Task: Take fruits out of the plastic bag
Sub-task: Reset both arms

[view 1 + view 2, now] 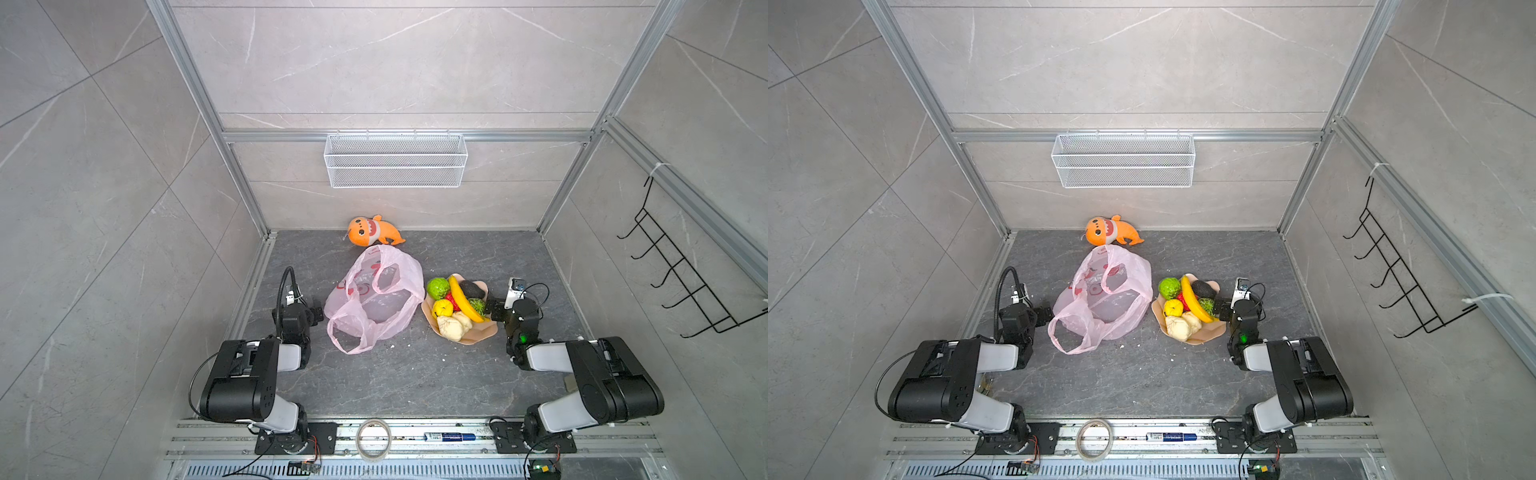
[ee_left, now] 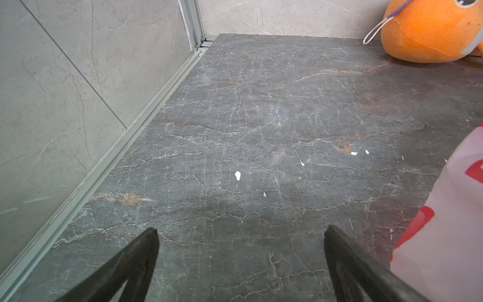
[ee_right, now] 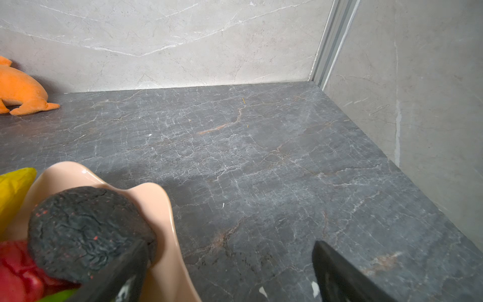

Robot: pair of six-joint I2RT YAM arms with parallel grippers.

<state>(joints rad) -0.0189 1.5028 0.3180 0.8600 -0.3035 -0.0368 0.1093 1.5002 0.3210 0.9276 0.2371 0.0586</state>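
The pink plastic bag (image 1: 374, 299) (image 1: 1100, 299) lies slumped on the dark stone table, its handles spread, and red printed shapes show on its film. The fruits sit heaped on a peach plate (image 1: 478, 332) to its right: banana (image 1: 463, 299), bumpy green ball (image 1: 438, 287), dark avocado (image 1: 471, 289), a yellow piece (image 1: 441, 308) and beige lumps (image 1: 453, 326). My left gripper (image 1: 316, 313) (image 2: 240, 230) stands open just left of the bag (image 2: 444, 222), holding nothing. My right gripper (image 1: 492, 309) (image 3: 230, 243) is open at the plate's right rim (image 3: 156, 209), one finger beside the avocado (image 3: 86, 232).
An orange plush shark (image 1: 374, 230) lies against the back wall behind the bag. A white wire basket (image 1: 395, 160) hangs on that wall and a black hook rack (image 1: 681, 282) on the right wall. A tape roll (image 1: 373, 439) and a marker (image 1: 449, 436) rest on the front rail.
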